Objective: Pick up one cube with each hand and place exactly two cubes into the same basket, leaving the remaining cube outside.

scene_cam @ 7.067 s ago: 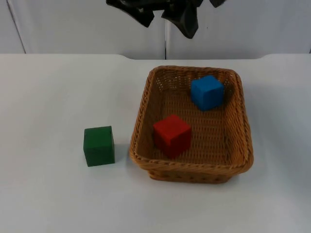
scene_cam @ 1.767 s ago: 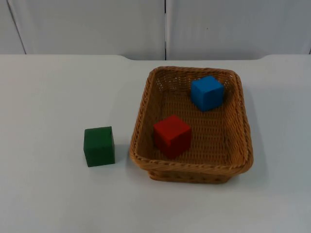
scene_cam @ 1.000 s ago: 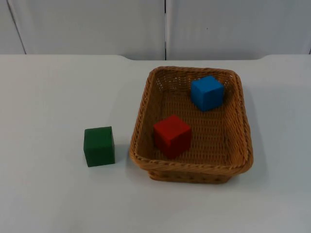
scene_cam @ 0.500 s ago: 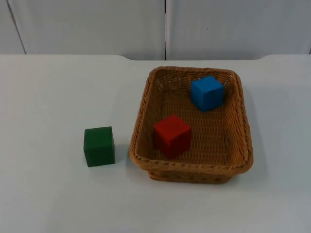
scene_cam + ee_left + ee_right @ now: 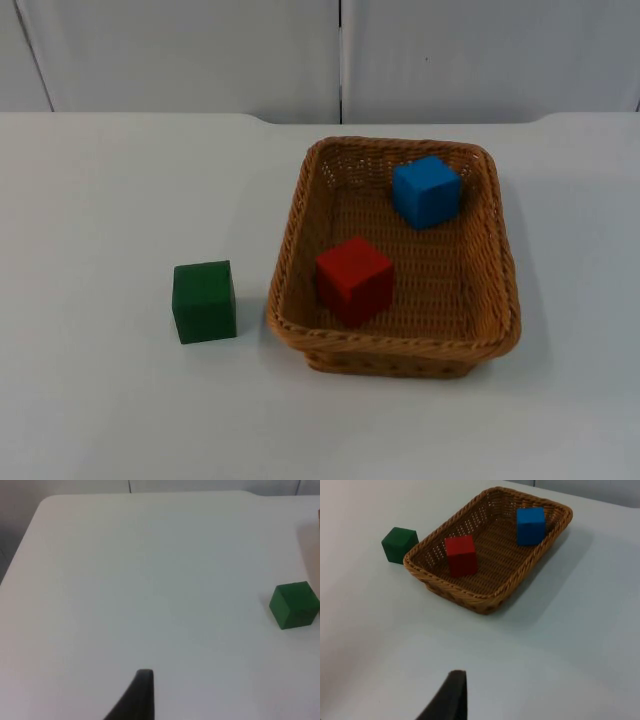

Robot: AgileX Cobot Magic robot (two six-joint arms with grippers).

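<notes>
Basket: a woven wicker basket (image 5: 290, 240) stands on the white table (image 5: 100, 200), right of centre; in the right wrist view (image 5: 560, 527) it lies well ahead of that arm's fingertip.
Red cube: the red cube (image 5: 354, 279) rests on the basket floor toward the near left corner, close to the near wall (image 5: 461, 555).
Blue cube: the blue cube (image 5: 426, 191) rests in the far right part of the same basket, apart from the red one (image 5: 530, 525).
Green cube: the green cube (image 5: 204, 301) sits on the bare table just left of the basket, not touching it (image 5: 294, 605) (image 5: 399, 544).
Task state: two cubes lie in one basket and one lies outside, so the task reads as done.
Left gripper: one black fingertip (image 5: 135, 697) stands over bare table, well apart from the green cube; whether it is spread or closed I cannot tell, and it carries nothing visible. The arm waits.
Right gripper: one black fingertip (image 5: 447, 697) stands well back from the basket; its opening I cannot tell, and nothing shows in it.
Handling, cubes: they look rigid, light and flat-faced with a matt paint; best taken across two opposite side faces, square on, so no corner twists out.
Handling, basket: likely light and a little springy, with a rough rim; a knock could shove it along the smooth table.
</notes>
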